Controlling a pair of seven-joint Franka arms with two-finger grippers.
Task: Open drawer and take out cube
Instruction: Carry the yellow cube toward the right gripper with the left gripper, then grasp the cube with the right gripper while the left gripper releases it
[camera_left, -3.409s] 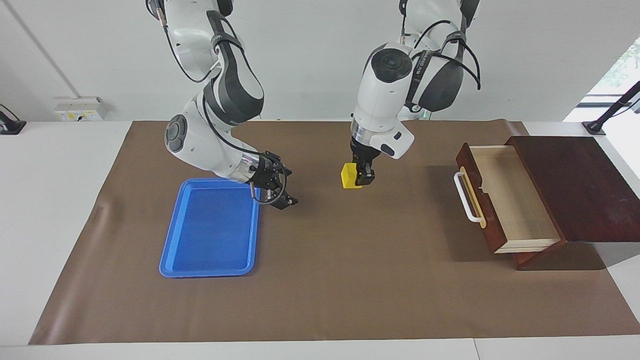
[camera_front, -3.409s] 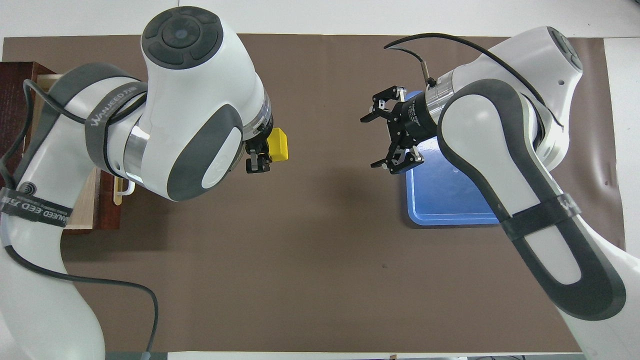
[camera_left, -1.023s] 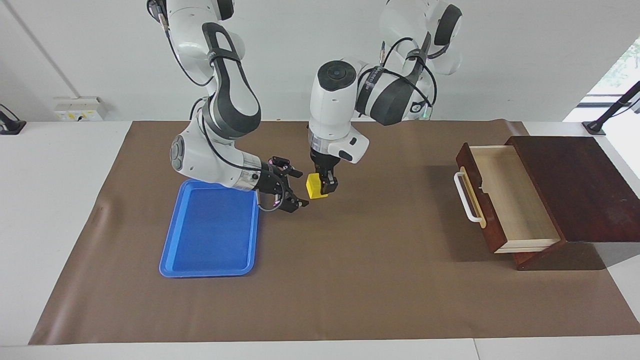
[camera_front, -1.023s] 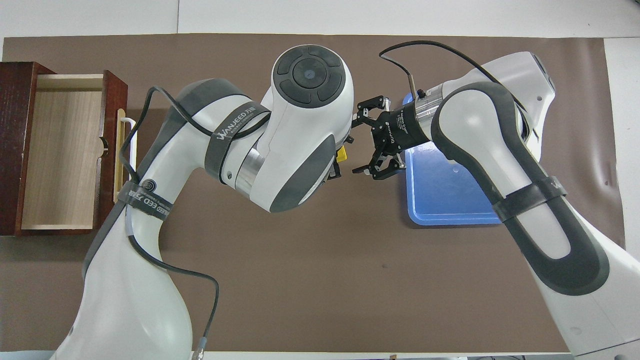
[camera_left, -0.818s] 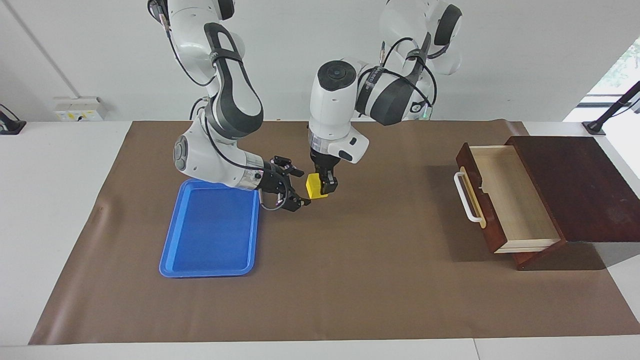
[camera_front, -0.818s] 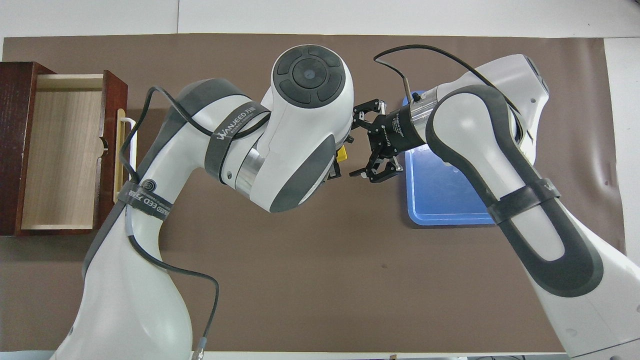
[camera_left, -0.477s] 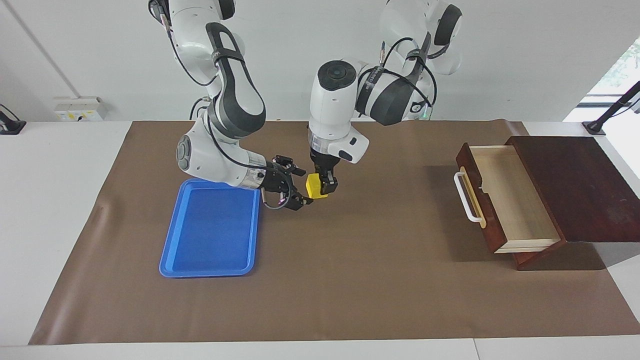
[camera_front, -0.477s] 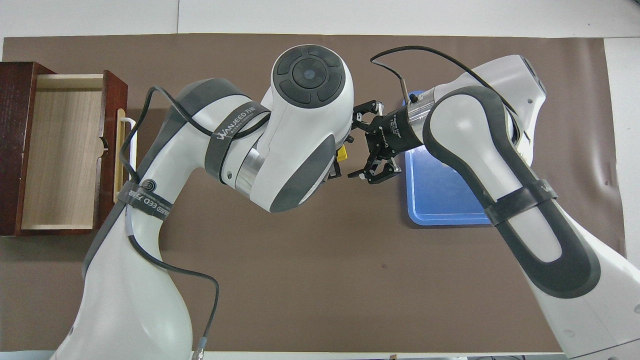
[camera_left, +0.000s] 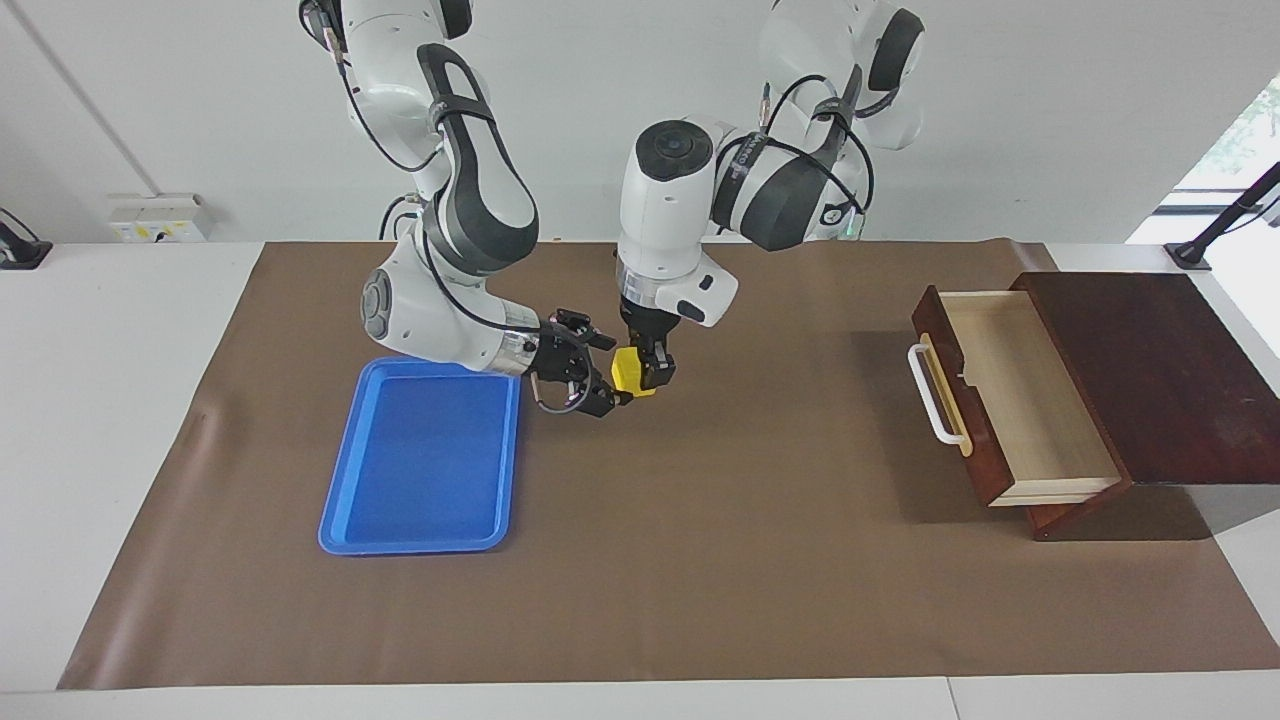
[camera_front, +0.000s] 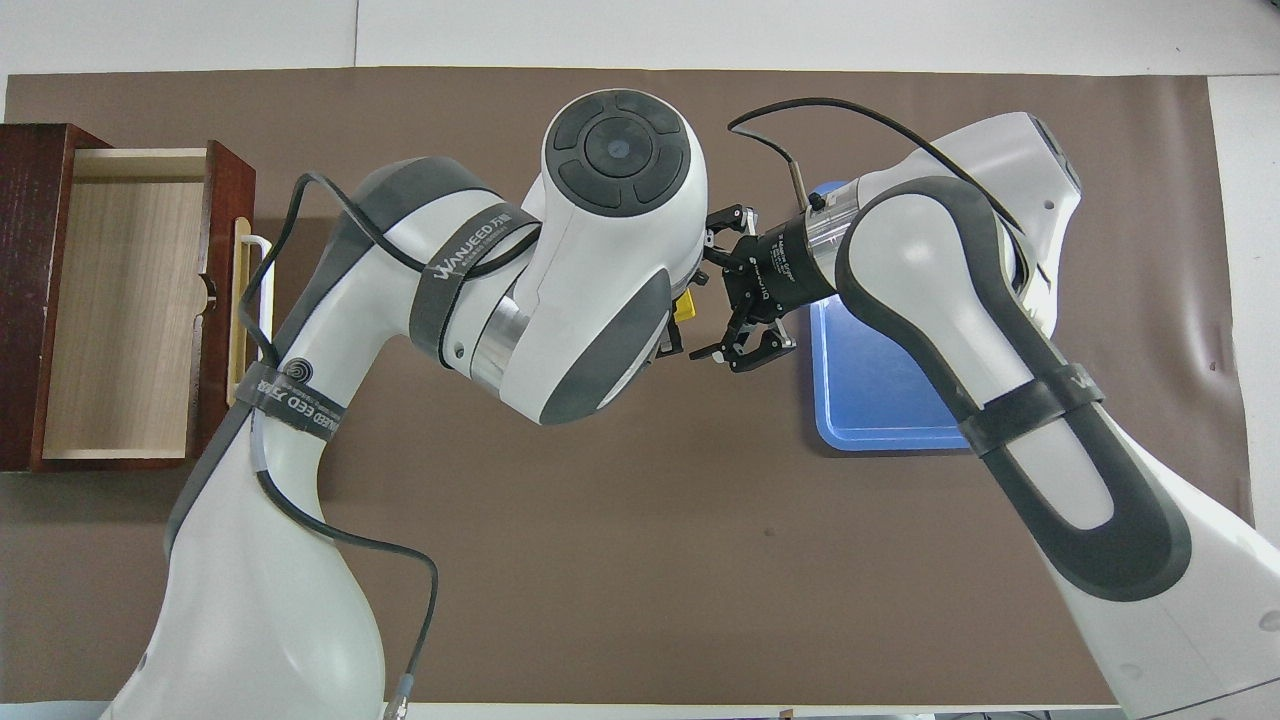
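Now, going across the facing view from its nine o'clock edge, a flat blue tray (camera_left: 420, 458) (camera_front: 880, 385) lies on the brown mat (camera_left: 700, 560) (camera_front: 620, 560) toward the right arm's end of the table. Just past the tray's one o'clock corner hangs the right gripper (camera_left: 598, 372) (camera_front: 708, 312), tilted about halfway down and pointing at three o'clock. Its fingers (camera_left: 607, 403) are spread wide, one on each side of the cube (camera_left: 626, 372) (camera_front: 685, 309); whether they touch it cannot be told. The small yellow cube is up in the air over the middle of the mat. The left gripper (camera_left: 641, 377) points straight down and pinches the cube from above. In the overhead view the left arm's big white joint hides most of the cube, so only a yellow sliver shows. Far off at three o'clock, toward the left arm's end of the table, the dark wooden drawer (camera_left: 1000, 400) (camera_front: 120, 300) is pulled open, its pale inside bare and its white handle (camera_left: 928, 395) (camera_front: 262, 290) facing the middle of the mat
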